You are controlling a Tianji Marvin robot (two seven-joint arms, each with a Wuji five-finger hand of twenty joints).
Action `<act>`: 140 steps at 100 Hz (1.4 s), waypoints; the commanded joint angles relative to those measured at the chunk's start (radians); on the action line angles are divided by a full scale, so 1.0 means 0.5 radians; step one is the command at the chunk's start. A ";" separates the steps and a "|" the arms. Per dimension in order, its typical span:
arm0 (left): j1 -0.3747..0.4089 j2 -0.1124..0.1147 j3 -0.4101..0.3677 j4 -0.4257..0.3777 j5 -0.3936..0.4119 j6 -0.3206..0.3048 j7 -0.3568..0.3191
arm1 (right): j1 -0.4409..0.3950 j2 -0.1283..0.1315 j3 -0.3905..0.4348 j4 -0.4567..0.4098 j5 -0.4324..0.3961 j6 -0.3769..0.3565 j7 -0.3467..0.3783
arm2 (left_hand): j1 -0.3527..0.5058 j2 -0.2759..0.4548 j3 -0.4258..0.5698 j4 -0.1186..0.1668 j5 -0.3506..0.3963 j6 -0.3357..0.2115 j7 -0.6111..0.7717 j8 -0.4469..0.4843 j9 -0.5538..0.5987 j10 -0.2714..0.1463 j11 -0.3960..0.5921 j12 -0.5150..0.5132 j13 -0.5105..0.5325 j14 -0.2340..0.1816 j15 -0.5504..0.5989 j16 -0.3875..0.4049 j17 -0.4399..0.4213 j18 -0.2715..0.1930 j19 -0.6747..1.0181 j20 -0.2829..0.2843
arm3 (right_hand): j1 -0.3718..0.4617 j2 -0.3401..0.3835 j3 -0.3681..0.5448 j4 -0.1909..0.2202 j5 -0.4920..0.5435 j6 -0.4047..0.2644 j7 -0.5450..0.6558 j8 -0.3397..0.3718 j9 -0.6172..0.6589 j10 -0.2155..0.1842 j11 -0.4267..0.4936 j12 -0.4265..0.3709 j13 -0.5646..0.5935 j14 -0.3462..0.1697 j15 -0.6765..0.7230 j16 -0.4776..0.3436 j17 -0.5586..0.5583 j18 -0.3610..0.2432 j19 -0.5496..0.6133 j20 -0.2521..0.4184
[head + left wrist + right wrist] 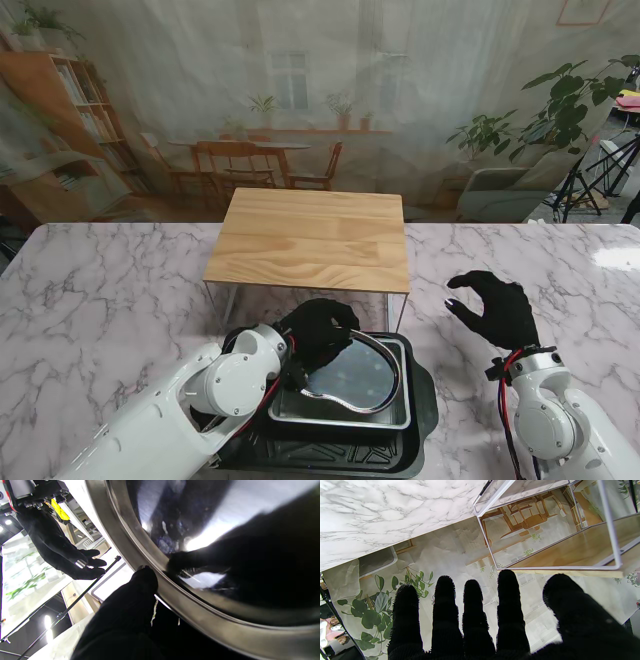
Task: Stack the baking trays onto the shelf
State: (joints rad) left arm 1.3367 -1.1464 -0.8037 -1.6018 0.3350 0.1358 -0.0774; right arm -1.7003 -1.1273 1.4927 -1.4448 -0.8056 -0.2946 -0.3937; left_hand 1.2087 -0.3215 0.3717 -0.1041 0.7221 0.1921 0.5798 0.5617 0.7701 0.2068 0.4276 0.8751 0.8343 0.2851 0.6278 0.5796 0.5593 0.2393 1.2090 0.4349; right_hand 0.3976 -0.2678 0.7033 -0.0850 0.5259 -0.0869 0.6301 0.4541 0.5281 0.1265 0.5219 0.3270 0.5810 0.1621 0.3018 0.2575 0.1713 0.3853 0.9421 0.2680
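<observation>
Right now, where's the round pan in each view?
Stand view: round pan tilted in the silver tray, nearer to me than the shelf, held by the left robot hand.
Left wrist: fills the upper right and centre of the frame.
Right wrist: not in it.
Shared landmark: the shelf.

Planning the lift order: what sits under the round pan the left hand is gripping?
The round pan, tilted in the left hand, sits in a silver rectangular tray, itself nested in a black tray. Their floors are mostly covered.
</observation>
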 commanded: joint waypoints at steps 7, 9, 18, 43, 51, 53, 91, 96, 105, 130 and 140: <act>-0.003 0.009 0.017 0.012 -0.026 -0.022 -0.067 | -0.003 0.003 0.000 0.006 -0.013 -0.002 0.012 | 0.165 0.240 0.006 0.094 -0.098 -0.090 -0.044 -0.038 -0.139 -0.036 -0.120 -0.055 -0.107 0.034 -0.051 -0.015 -0.094 -0.162 -0.074 0.004 | 0.002 0.067 -0.051 0.035 -0.049 -0.009 -0.020 0.018 -0.058 -0.012 0.016 0.002 -0.059 -0.033 -0.071 -0.011 -0.038 -0.018 -0.036 0.012; -0.003 0.010 0.018 0.010 -0.030 -0.024 -0.073 | -0.003 0.003 0.000 0.006 -0.013 -0.003 0.013 | 0.165 0.249 -0.041 0.120 -0.129 -0.083 -0.089 -0.045 -0.163 -0.028 -0.133 -0.072 -0.131 0.039 -0.051 -0.004 -0.117 -0.161 -0.092 0.017 | 0.003 0.067 -0.051 0.035 -0.051 -0.008 -0.021 0.018 -0.056 -0.014 0.016 0.002 -0.062 -0.031 -0.072 -0.012 -0.036 -0.019 -0.035 0.012; 0.003 0.021 0.017 -0.005 -0.047 -0.026 -0.115 | -0.005 0.004 0.003 0.006 -0.014 -0.007 0.014 | 0.164 0.283 -0.139 0.150 -0.276 -0.053 -0.272 -0.086 -0.302 0.025 -0.128 -0.162 -0.246 0.072 -0.061 0.035 -0.239 -0.120 -0.146 0.057 | 0.002 0.069 -0.051 0.036 -0.054 -0.006 -0.024 0.017 -0.061 -0.013 0.012 0.002 -0.064 -0.030 -0.074 -0.012 -0.040 -0.018 -0.038 0.013; 0.058 0.063 -0.048 -0.082 -0.082 -0.047 -0.238 | -0.007 0.003 0.007 0.005 -0.013 -0.009 0.013 | 0.022 0.410 -0.529 0.272 -0.492 -0.005 -0.584 -0.161 -0.715 0.069 -0.139 -0.846 -0.598 0.161 -0.218 0.010 -0.527 -0.002 -0.330 0.121 | 0.008 0.069 -0.051 0.037 -0.056 -0.005 -0.027 0.016 -0.064 -0.015 0.011 0.002 -0.065 -0.032 -0.075 -0.011 -0.042 -0.022 -0.041 0.016; 0.085 0.081 -0.086 -0.129 -0.093 -0.062 -0.287 | -0.006 0.003 0.006 0.007 -0.013 -0.009 0.013 | -0.095 0.441 -0.611 0.289 -0.497 0.009 -0.649 -0.220 -0.763 0.070 -0.195 -0.895 -0.722 0.164 -0.302 -0.036 -0.656 0.069 -0.424 0.107 | 0.008 0.068 -0.051 0.037 -0.055 -0.005 -0.026 0.017 -0.063 -0.015 0.011 0.003 -0.065 -0.029 -0.075 -0.011 -0.042 -0.021 -0.042 0.017; 0.092 0.086 -0.095 -0.142 -0.093 -0.068 -0.298 | -0.005 0.003 0.006 0.007 -0.013 -0.009 0.013 | -0.112 0.445 -0.633 0.286 -0.501 0.013 -0.660 -0.233 -0.770 0.072 -0.209 -0.904 -0.743 0.163 -0.321 -0.047 -0.683 0.086 -0.449 0.101 | 0.008 0.068 -0.051 0.037 -0.056 -0.006 -0.027 0.017 -0.064 -0.014 0.011 0.002 -0.066 -0.030 -0.075 -0.011 -0.042 -0.021 -0.042 0.017; 0.210 0.137 -0.242 -0.313 -0.056 -0.112 -0.418 | -0.011 0.000 0.014 0.004 -0.007 -0.011 0.001 | -0.187 0.507 -0.730 0.278 -0.487 0.042 -0.740 -0.242 -0.712 0.077 -0.276 -0.935 -0.777 0.161 -0.398 -0.091 -0.822 0.157 -0.568 0.073 | 0.012 0.069 -0.051 0.037 -0.052 -0.004 -0.025 0.018 -0.063 -0.011 0.012 0.004 -0.067 -0.032 -0.074 -0.010 -0.041 -0.026 -0.044 0.022; 0.215 0.138 -0.250 -0.318 -0.059 -0.100 -0.426 | -0.010 0.000 0.014 0.005 -0.009 -0.011 0.001 | -0.178 0.515 -0.729 0.279 -0.471 0.044 -0.738 -0.239 -0.681 0.080 -0.268 -0.930 -0.778 0.170 -0.395 -0.088 -0.829 0.158 -0.561 0.078 | 0.012 0.069 -0.051 0.038 -0.051 -0.004 -0.025 0.018 -0.064 -0.015 0.012 0.004 -0.066 -0.033 -0.074 -0.009 -0.042 -0.028 -0.044 0.022; 0.222 0.141 -0.261 -0.322 -0.050 -0.086 -0.432 | -0.009 0.001 0.013 0.006 -0.011 -0.012 0.000 | -0.184 0.523 -0.739 0.277 -0.426 0.050 -0.727 -0.228 -0.675 0.085 -0.279 -0.932 -0.819 0.191 -0.415 -0.093 -0.861 0.152 -0.576 0.074 | 0.013 0.071 -0.051 0.038 -0.052 -0.005 -0.025 0.018 -0.063 -0.014 0.012 0.004 -0.067 -0.032 -0.074 -0.009 -0.044 -0.030 -0.045 0.023; 0.245 0.147 -0.285 -0.336 -0.027 -0.086 -0.439 | -0.010 0.000 0.015 0.006 -0.012 -0.014 -0.002 | -0.199 0.544 -0.751 0.272 -0.409 0.058 -0.735 -0.212 -0.668 0.094 -0.300 -0.935 -0.855 0.201 -0.437 -0.098 -0.911 0.123 -0.618 0.057 | 0.012 0.069 -0.052 0.038 -0.052 -0.003 -0.025 0.018 -0.063 -0.012 0.012 0.004 -0.070 -0.032 -0.075 -0.009 -0.046 -0.034 -0.048 0.026; 0.262 0.149 -0.308 -0.360 -0.031 -0.095 -0.442 | -0.011 0.000 0.016 0.006 -0.012 -0.015 -0.003 | -0.200 0.550 -0.751 0.271 -0.405 0.062 -0.733 -0.199 -0.671 0.095 -0.306 -0.935 -0.868 0.196 -0.444 -0.100 -0.922 0.114 -0.626 0.054 | 0.012 0.070 -0.052 0.038 -0.053 -0.005 -0.026 0.018 -0.064 -0.012 0.012 0.004 -0.069 -0.032 -0.074 -0.009 -0.046 -0.034 -0.048 0.027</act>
State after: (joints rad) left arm 1.4606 -1.0750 -0.9517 -1.7678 0.3221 0.0907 -0.2832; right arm -1.7015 -1.1262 1.4997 -1.4442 -0.8086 -0.3010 -0.3932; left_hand 1.1144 -0.0824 0.0185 0.0118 0.5002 0.2161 0.2268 0.4487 0.4241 0.2480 0.2992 0.4113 0.4139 0.3860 0.4255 0.5292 0.1130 0.3139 0.8983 0.4575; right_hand 0.3976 -0.2678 0.7033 -0.0850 0.5255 -0.0868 0.6301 0.4541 0.5279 0.1265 0.5219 0.3270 0.5810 0.1621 0.3018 0.2575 0.1703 0.3853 0.9383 0.2680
